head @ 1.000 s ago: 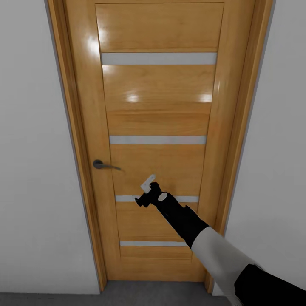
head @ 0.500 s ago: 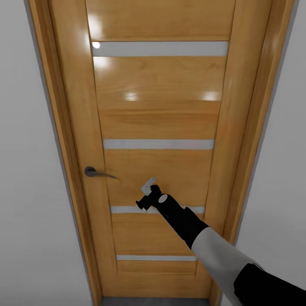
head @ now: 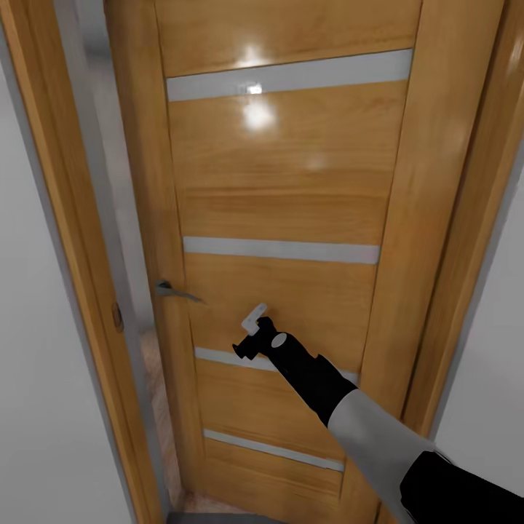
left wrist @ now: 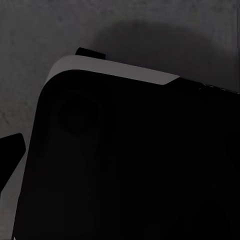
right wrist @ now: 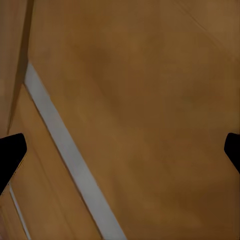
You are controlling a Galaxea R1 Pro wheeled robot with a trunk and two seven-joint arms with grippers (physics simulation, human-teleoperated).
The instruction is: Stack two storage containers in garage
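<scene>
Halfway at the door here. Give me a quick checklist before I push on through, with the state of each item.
1. Door unlatched and swung off its frame: ok, a gap shows along the handle side.
2. Gap wide enough for the base: not ok, it is only a narrow slot as yet.
3. Right gripper placed on the door panel, away from the handle: ok; whether it touches the wood, cannot tell.
4. Right gripper empty: ok, in the right wrist view the fingertips stand wide apart with bare wood between.
5. Left gripper state: cannot tell, its wrist view is dark.
6. Way beyond the door free: cannot tell, just a sliver of light floor shows.
</scene>
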